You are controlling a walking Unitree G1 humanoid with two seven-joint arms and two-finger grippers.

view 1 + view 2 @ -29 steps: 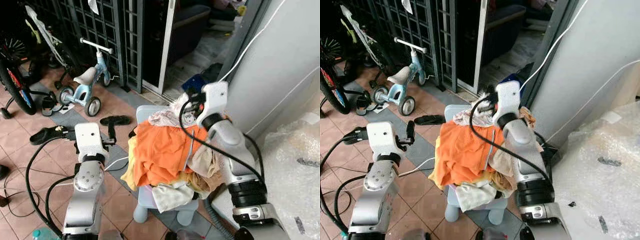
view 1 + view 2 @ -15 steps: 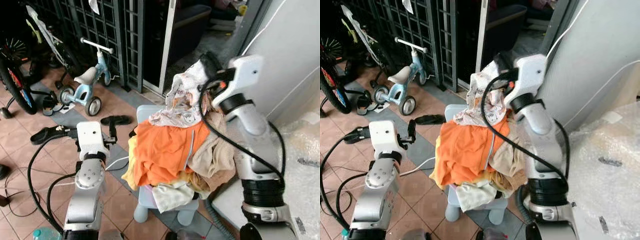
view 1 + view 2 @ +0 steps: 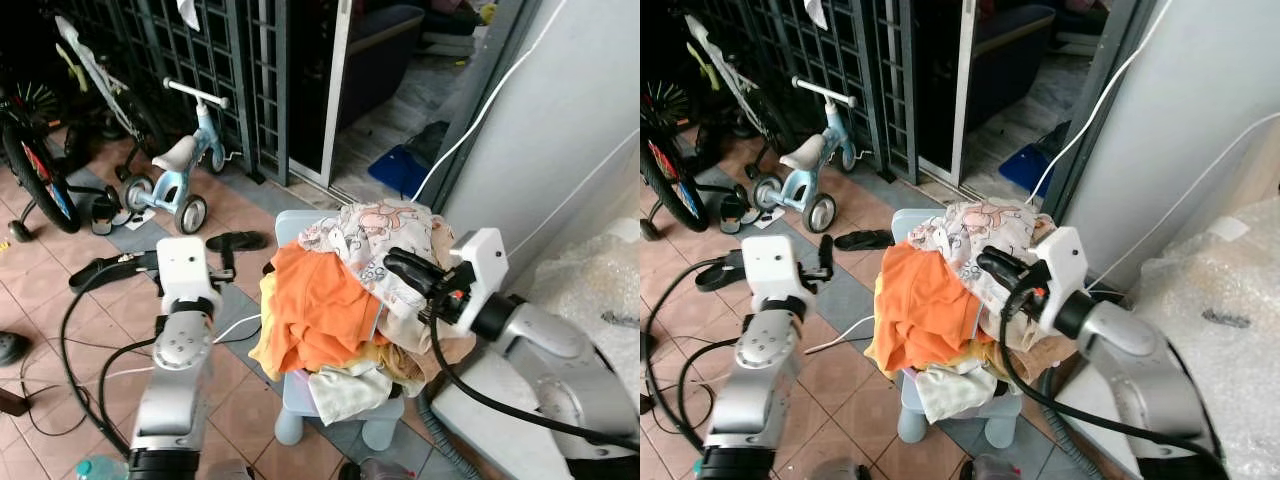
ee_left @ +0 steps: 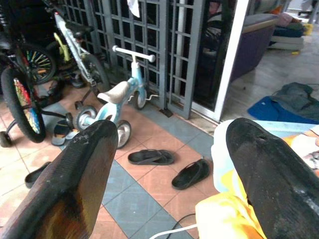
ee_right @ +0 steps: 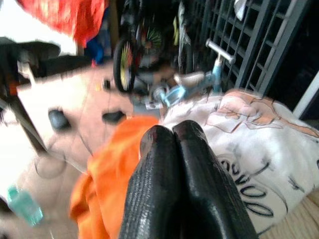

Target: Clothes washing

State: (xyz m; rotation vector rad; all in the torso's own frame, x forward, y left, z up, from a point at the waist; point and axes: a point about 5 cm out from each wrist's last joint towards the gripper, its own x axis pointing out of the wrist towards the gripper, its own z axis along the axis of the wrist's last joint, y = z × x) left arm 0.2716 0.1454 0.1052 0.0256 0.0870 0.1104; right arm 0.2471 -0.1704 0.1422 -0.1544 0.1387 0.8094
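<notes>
**Laundry pile on stool, right gripper closed over it**

Terracotta-and-grey tiled porch floor (image 3: 60, 300), black metal grille doors (image 3: 190, 55) at back, grey wall (image 3: 570, 130) on robot's right w/ a white cable down it. Bubble-wrap sheet (image 3: 600, 290) cut off at frame edge. Kids' bikes (image 3: 35, 140) in dark at far left, hard to make out; light-blue kids' balance bike (image 3: 175, 165) nearer, black sandals (image 3: 235, 241) beside it.

Heap of clothes (image 3: 350, 300) hides most of the pale-blue plastic stool (image 3: 330, 400) under it; only seat edge & legs show. Orange garment (image 3: 320, 305) on robot's left side of heap, white cartoon-print cloth (image 3: 375, 235) on top, beige & yellow bits below.

Right arm bent across, right gripper (image 3: 400, 268) just over the printed cloth, fingers (image 5: 174, 164) pressed together, nothing between them; contact w/ cloth unclear. Left gripper (image 4: 169, 164) held out left of pile, fingers wide apart, empty.
</notes>
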